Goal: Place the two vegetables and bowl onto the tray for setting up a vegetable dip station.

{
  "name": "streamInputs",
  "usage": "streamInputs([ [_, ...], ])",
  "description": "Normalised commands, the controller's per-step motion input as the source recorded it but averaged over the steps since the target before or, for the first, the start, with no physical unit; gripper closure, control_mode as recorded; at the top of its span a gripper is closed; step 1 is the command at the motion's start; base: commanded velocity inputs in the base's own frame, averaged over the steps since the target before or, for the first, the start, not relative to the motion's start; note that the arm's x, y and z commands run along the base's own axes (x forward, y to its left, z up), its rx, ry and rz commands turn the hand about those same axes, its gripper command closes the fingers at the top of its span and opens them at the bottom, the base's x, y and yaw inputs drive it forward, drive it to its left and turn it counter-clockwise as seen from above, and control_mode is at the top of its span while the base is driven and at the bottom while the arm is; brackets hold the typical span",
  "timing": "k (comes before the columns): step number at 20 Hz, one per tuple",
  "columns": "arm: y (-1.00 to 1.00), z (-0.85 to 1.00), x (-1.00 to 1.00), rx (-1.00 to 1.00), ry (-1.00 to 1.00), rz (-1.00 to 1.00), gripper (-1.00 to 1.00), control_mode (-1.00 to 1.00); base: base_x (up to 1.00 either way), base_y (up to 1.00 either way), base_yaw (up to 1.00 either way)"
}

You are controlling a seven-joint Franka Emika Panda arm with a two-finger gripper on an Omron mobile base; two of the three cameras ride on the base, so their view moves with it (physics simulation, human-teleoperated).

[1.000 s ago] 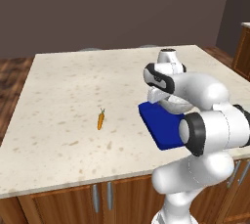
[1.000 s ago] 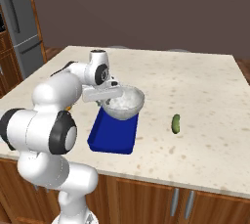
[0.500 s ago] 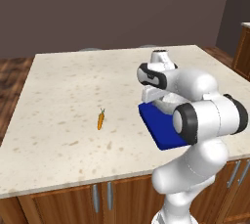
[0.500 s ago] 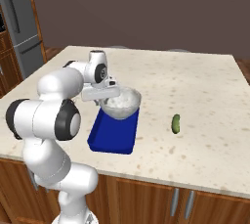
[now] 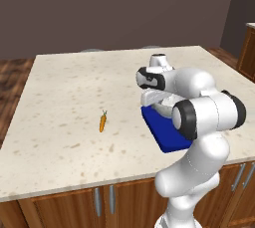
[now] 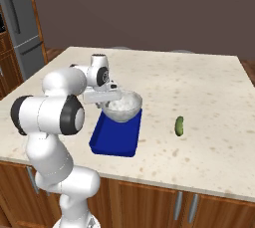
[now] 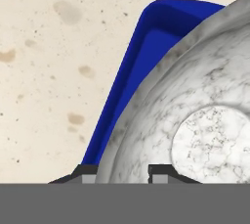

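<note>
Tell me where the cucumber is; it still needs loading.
In the right base view the cucumber lies on the counter, to the right of the blue tray, apart from it.

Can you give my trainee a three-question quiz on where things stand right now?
1. True or false: the gripper is shut on the bowl rim.
2. Which vegetable lies on the counter right of the tray in the right base view: A carrot, B cucumber?
3. How many vegetables are on the tray?
Key: 1 true; 2 B; 3 none.
</note>
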Motion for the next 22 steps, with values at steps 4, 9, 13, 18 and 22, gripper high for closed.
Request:
streamInputs([
  [4,0.05,-0.15,0.18,0.00,0.01,0.00,1.00,-1.00,0.00,0.00,0.00],
  [9,0.05,-0.12,0.18,0.00,0.01,0.00,1.00,-1.00,0.00,0.00,0.00],
  [13,0.04,-0.14,0.13,0.00,0.01,0.00,1.00,-1.00,0.00,0.00,0.00],
  [18,0.01,-0.14,0.07,0.00,0.00,0.00,1.00,-1.00,0.00,0.00,0.00],
  [22,0.00,-0.12,0.04,0.00,0.00,0.00,1.00,-1.00,0.00,0.00,0.00],
])
